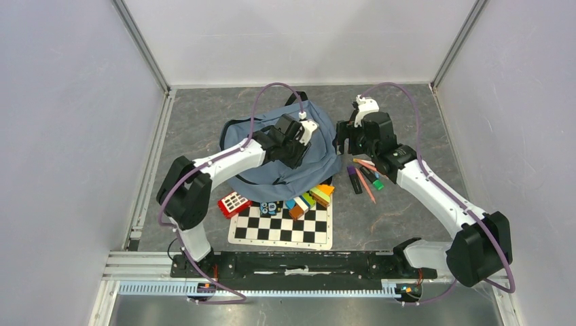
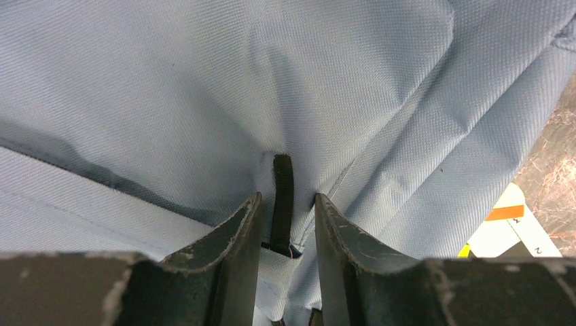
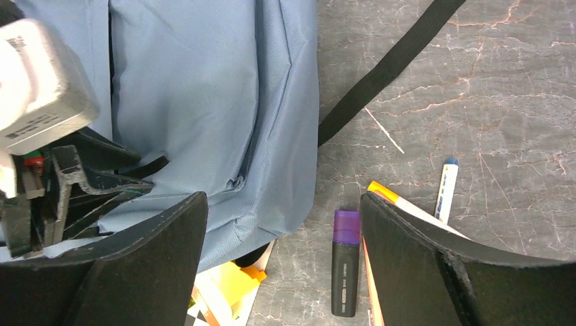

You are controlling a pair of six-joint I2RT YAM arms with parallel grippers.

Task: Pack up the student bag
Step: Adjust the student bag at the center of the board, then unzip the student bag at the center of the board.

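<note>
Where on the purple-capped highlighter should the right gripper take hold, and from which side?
Mid-barrel on the purple-capped highlighter, from straight above, with the right gripper across its narrow width: it lies flat on the table. Toward the student bag there is room; an orange-tipped pen lies close on the other side.

student bag hemmed by blocks in front, pens at right, bare table at left

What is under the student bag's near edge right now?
Yellow and orange blocks poke out from beneath the student bag, on the chessboard. How far they run under the fabric, and anything else beneath it, is covered.
</note>
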